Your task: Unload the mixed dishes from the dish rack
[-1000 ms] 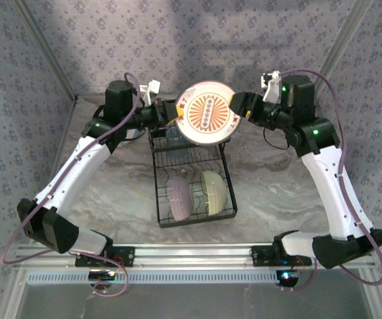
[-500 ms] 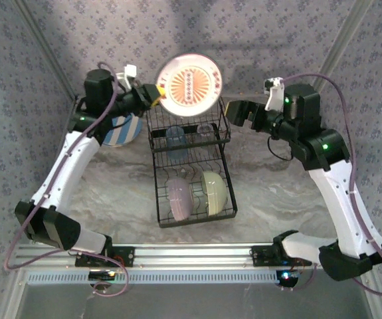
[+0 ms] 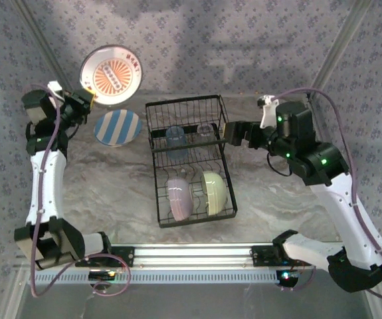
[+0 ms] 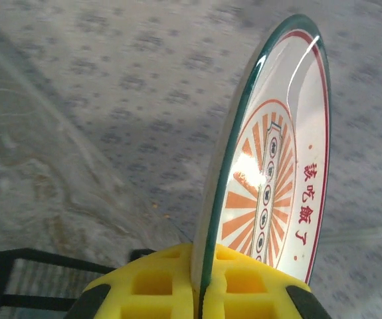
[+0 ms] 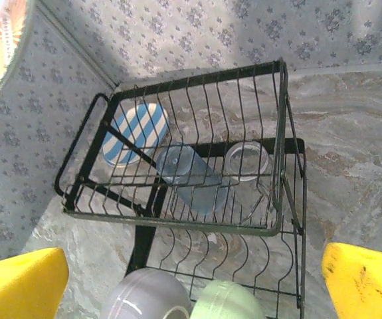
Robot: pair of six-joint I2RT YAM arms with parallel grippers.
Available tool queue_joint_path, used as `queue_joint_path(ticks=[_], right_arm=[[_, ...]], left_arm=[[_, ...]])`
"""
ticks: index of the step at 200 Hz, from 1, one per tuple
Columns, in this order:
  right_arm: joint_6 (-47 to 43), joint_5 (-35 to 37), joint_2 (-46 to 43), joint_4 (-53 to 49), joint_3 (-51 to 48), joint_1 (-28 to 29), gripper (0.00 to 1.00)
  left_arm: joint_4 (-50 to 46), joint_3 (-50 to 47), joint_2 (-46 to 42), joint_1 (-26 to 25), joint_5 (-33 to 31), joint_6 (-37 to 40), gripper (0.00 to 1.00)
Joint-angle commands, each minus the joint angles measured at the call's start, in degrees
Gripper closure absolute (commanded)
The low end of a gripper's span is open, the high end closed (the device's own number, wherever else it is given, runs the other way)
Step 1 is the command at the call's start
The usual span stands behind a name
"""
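Marbled table (image 3: pixel 277 193), far left: you're swinging the orange-pattern plate (image 3: pixel 111 75) off the dish rack (image 3: pixel 156 149), L gripper (image 3: pixel 88 100) pinching its rim by the striped plate (image 3: pixel 117 127); R gripper's (image 3: pixel 234 133) gaping wide, freed for a bowl (image 3: pixel 179 198).

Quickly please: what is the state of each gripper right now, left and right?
Left gripper: closed on the orange-patterned plate.
Right gripper: open, holding nothing, near the dish rack.
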Motion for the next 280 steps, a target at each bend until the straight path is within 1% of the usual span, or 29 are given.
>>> queue_joint_path(ticks=[1,15,53,84,121,134,143,168,280], right_arm=[[-2.1,3.1,-1.9,-1.4,-1.4,1.7,0.00],[-2.3,2.9,-2.6,-1.2,-2.7,2.7,0.00],[-3.2,1.0,-5.0,0.1,-6.6,5.6,0.00],[-3.7,-5.3,-8.3,3.3,-11.6,6.8,0.00],[-4.4,-9.6,-12.1,4.9,-16.3,7.7,0.00],[-4.5,-10.6,-13.3,5.1,-17.0,8.1,0.01],[-4.5,-10.9,-14.0,5.1,-19.0,8.3,0.00],[-4.6,-10.7,-14.8,4.4,-20.1,8.6,0.00],[-4.5,-8.5,-14.4,3.7,-20.5,10.0,0.00]], left_arm=[[6.5,-3.3,2.7,1.6,-1.2,0.2,1.00],[5.9,-4.7,5.3,2.0,-2.7,2.1,1.00],[11.5,-9.3,11.5,2.0,-4.8,3.9,1.00],[16.4,-12.4,16.0,2.0,-6.6,4.5,1.00],[23.2,-14.3,22.0,2.0,-5.8,3.9,1.00],[23.7,-14.3,23.0,2.0,-6.2,4.4,1.00],[23.7,-14.1,23.5,2.0,-6.6,5.1,1.00],[22.5,-13.0,25.7,2.1,-7.0,6.2,1.00],[22.9,-10.7,32.1,2.1,-7.1,6.9,1.00]])
